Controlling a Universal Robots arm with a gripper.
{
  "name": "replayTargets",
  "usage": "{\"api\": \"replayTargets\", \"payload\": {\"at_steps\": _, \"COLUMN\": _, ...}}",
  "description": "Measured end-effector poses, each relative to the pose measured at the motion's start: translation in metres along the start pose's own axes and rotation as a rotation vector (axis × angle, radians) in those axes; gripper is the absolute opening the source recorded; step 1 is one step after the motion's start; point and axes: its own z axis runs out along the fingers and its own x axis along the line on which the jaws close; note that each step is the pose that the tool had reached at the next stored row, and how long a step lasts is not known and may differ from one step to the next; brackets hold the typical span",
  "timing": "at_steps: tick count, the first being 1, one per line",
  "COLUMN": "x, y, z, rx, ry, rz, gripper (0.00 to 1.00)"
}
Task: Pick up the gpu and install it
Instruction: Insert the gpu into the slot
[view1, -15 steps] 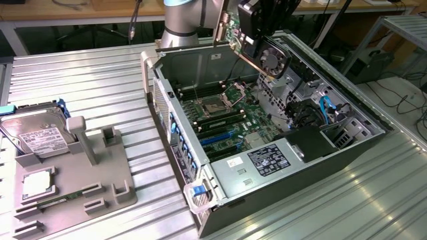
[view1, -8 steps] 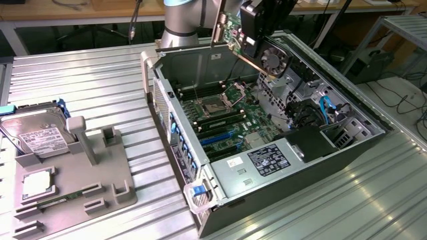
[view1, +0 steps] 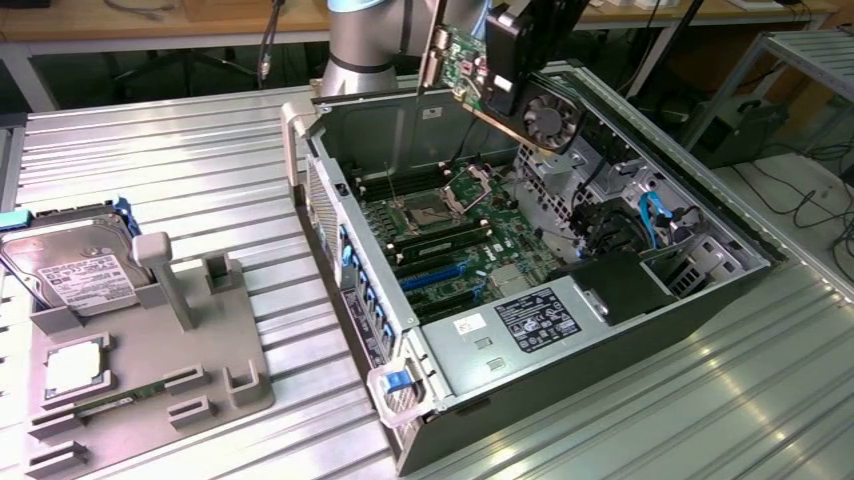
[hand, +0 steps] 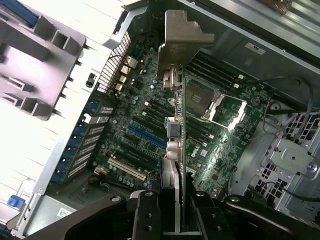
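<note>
The gripper (view1: 511, 75) hangs above the far end of the open computer case (view1: 747, 290). Its jaws are drawn in narrow and clamped on the gpu (view1: 463, 62), so the card is up in the air, clear of the case and touching nothing inside it. The green board stands on edge and tilted, with its round fan (view1: 549, 117) on the side towards the case's drive bays. In the wrist view the card runs edge-on away from the black fingers (hand: 145, 217), with its pale metal bracket (hand: 184, 37) at one end and the inside of the case below it.

The case lies on its side with the cover off. Inside it are:
- a green motherboard (view1: 501, 215) on the floor of the case
- an open processor socket (view1: 434, 212) near the middle of the board
- blue expansion slots (view1: 430, 278) nearer the case's near end
- a black box (view1: 627, 285) partway along the near side
- a blue cable (view1: 654, 215) among the bays beside that box

Well apart from the case's rear wall, a grey holder (view1: 234, 340) sits on the slatted metal table (view1: 200, 150) — it carries three things:
- a silver hard drive (view1: 74, 265), leaning in the holder's far compartment
- a pale square part (view1: 74, 365), lying in a recess
- a narrow green memory stick (view1: 127, 397), in the slot next to that recess
</note>
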Motion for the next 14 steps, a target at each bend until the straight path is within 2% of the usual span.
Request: {"api": "replayTargets", "payload": {"at_steps": 14, "x": 0.0000, "y": 0.0000, "z": 0.0000, "rx": 0.0010, "ry": 0.0061, "rz": -0.160, "gripper": 0.28}}
